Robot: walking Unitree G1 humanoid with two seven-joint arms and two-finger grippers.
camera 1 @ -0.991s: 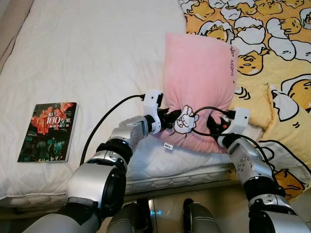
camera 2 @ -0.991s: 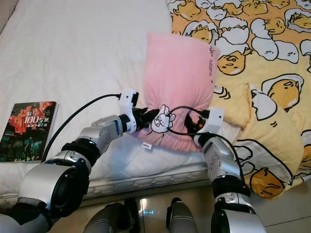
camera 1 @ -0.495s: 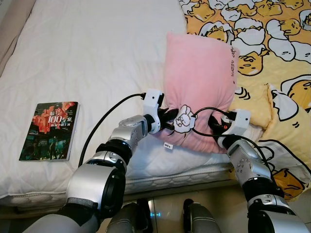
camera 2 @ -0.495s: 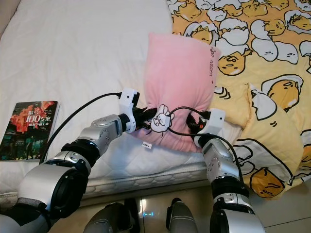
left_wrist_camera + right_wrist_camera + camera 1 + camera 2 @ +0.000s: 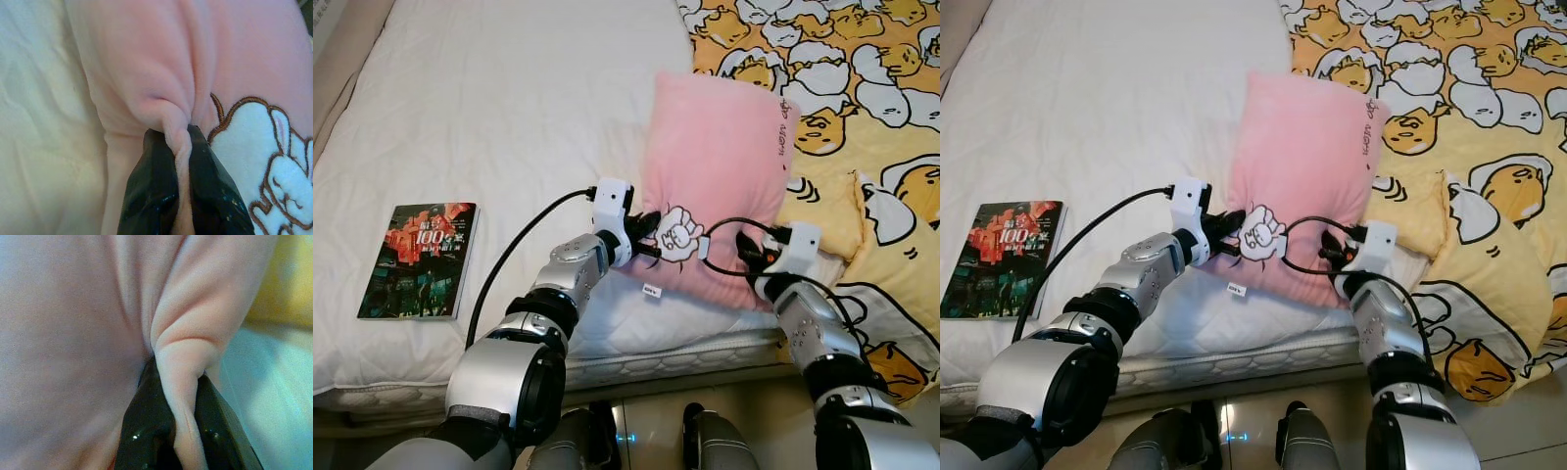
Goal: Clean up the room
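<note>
My left gripper (image 5: 177, 142) pinches a fold of the pink pillow (image 5: 710, 166) near its rabbit patch (image 5: 677, 233), and my right gripper (image 5: 172, 377) clamps another fold at the pillow's near right corner. The pillow lies on the white mattress (image 5: 509, 117), touching the yellow egg-print blanket (image 5: 862, 108). A book (image 5: 419, 260) rests well left of the pillow.

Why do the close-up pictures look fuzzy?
Left wrist view: the pink pillow sits so close that its fabric blurs, and the left gripper fingers look soft. Right wrist view: blurrier, washed pale at the edge, right gripper dark. Eye views: sharp, evenly lit, but the book cover's lettering is smeared.
</note>
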